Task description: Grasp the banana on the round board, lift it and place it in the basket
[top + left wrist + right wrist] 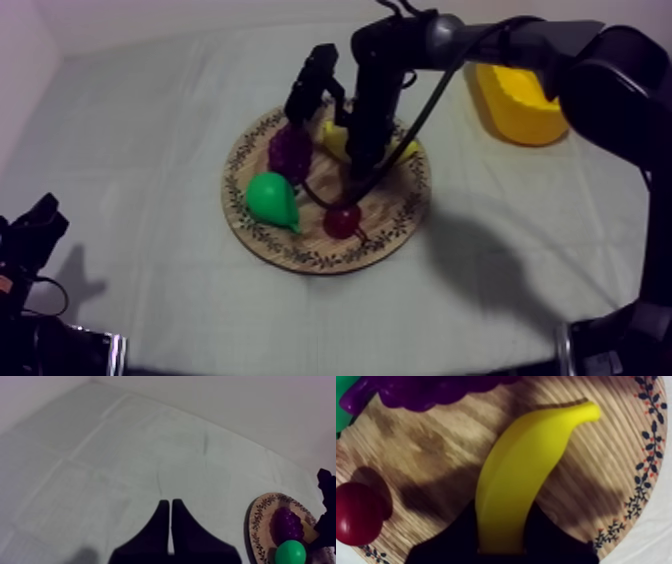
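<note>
One claw at work: the right claw (505, 513) pinches the banana (526, 461) around its middle, on the wooden board (436, 446).
Best to lift straight up, clear of the bunch of grapes (436, 391) and small red fruit (356, 513) close by, squeezing firmly since either free end may droop, then carry it to the yellow basket (520, 105), well apart on the desk (150, 451). Count: one banana, one bunch of grapes, one small red fruit, one pear (272, 198), one board, one basket. The left claw (170, 521) is pressed together over bare cloth.
</note>
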